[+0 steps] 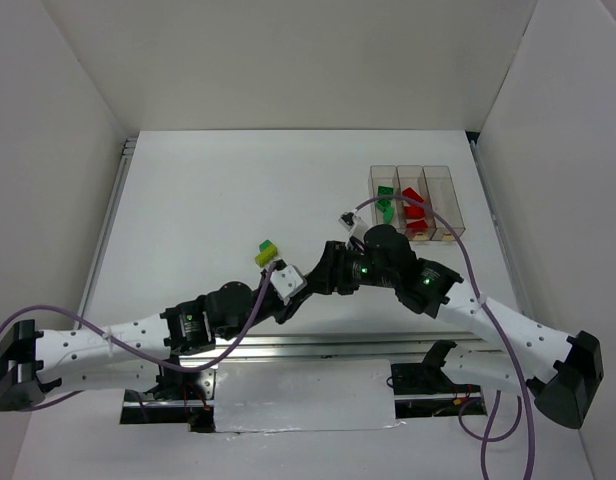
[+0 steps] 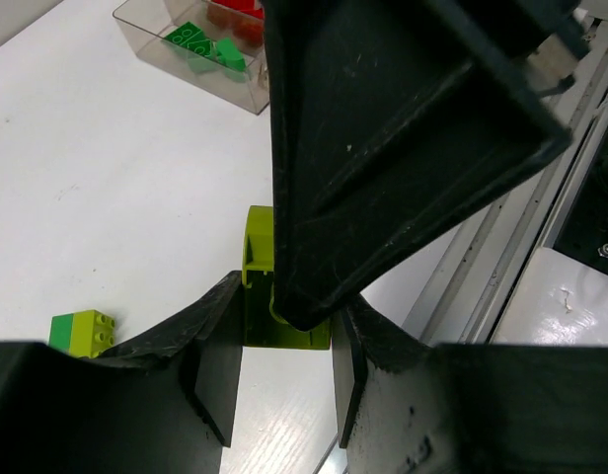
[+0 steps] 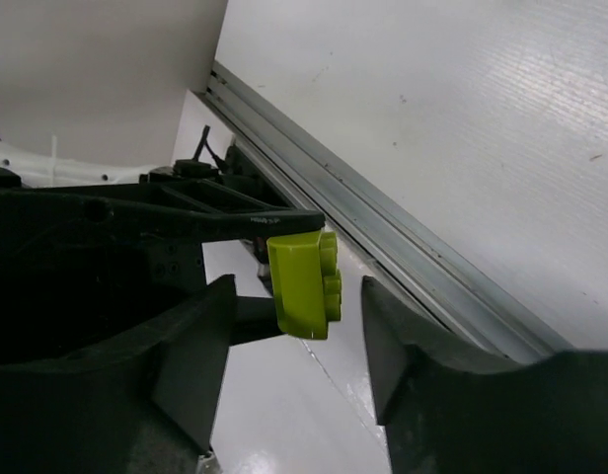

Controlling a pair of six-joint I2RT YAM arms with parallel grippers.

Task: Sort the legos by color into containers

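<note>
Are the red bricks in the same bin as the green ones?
No, the green bricks lie in the leftmost bin, while the red bricks lie in the middle bin.

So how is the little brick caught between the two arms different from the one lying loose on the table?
The caught brick is yellow-green all over; the loose brick is half green, half yellow-green. The caught brick is clamped in the left jaws, the right jaws open around it; the loose brick lies untouched. Both are small, studded and outside the bins.
</note>
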